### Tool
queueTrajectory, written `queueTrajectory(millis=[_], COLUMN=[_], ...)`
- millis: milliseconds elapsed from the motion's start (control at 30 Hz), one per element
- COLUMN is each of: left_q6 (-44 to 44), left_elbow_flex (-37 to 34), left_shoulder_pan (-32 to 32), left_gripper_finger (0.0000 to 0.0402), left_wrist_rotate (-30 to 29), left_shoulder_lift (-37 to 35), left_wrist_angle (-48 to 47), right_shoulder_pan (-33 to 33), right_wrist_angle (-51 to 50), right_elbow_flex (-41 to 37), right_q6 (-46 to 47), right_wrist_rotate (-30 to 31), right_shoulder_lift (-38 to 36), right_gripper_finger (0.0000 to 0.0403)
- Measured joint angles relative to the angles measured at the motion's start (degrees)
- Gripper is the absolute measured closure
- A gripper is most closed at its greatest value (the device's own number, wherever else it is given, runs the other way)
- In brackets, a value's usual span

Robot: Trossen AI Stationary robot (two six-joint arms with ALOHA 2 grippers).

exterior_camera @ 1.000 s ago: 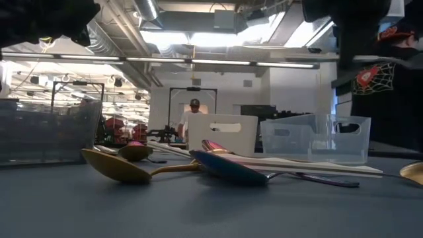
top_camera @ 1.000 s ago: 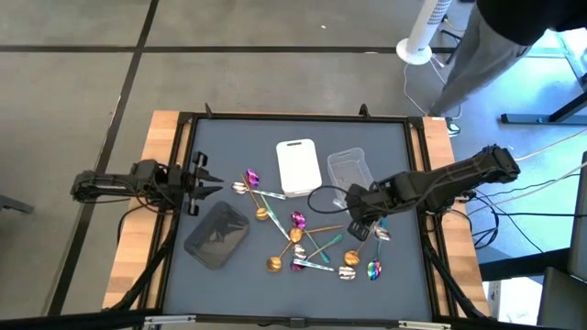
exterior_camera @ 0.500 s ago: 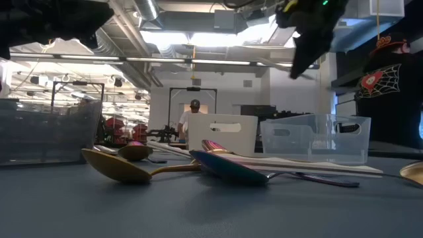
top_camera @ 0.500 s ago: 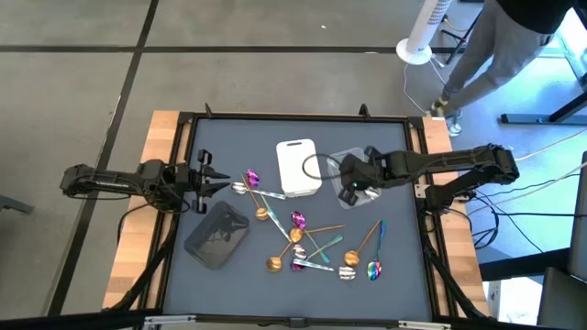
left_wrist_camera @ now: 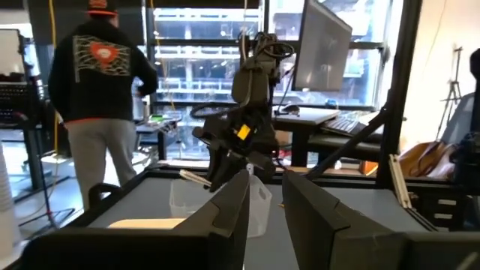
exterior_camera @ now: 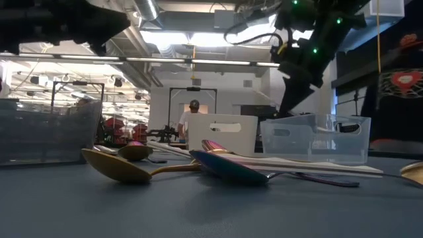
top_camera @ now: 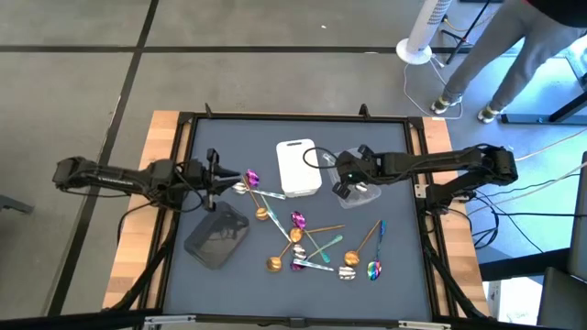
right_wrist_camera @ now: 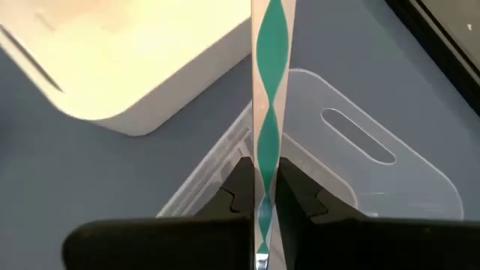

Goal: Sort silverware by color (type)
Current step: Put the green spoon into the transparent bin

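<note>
Gold, silver and purple-teal spoons and forks lie scattered on the grey mat. My right gripper is shut on one thin piece with a twisted silver-and-teal handle. It hangs over the clear tray, and the low view shows it just above that tray. Whether the piece is a spoon or a fork is unclear. My left gripper is open with a narrow gap and holds nothing. It hovers at the table's left side, just left of a purple spoon. My right gripper pinches the twisted handle between its two fingers, which come at it across its length. The piece is lifted clear above the clear tray. Its handle runs out past the fingertips, and its head shows beside the gripper.
The white tray stands left of the clear tray, and the dark grey tray lies near my left gripper. A person walks beyond the table's far right corner. Bare mat remains along the near edge.
My right gripper has moved lower and away from the pile's right part with the twisted-handled piece. It has carried the piece toward the far edge and leftward to above the clear tray. My left gripper has moved rightward toward the purple spoon.
</note>
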Motion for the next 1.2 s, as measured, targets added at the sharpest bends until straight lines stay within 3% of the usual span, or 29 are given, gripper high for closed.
queueTrajectory(millis=[367, 733, 1200], left_q6=[-0.09, -4.11, -4.04], left_elbow_flex=[10.24, 23.55, 25.22], left_shoulder_pan=[0.03, 0.03, 0.03], left_gripper_finger=[0.0326, 0.0326, 0.0326], left_wrist_rotate=[-1.25, 1.77, 3.28], left_shoulder_lift=[14.53, 27.27, 30.96], left_wrist_angle=[-3.42, -18.22, -18.15], right_shoulder_pan=[-0.97, -0.97, -0.94], right_wrist_angle=[1.92, 1.86, 1.74], right_elbow_flex=[-2.34, -2.35, -2.35], right_q6=[0.00, 0.48, 0.63], right_wrist_rotate=[0.03, 0.96, 0.95], right_shoulder_lift=[-0.01, -0.01, 0.00], right_gripper_finger=[0.0386, 0.0386, 0.0386])
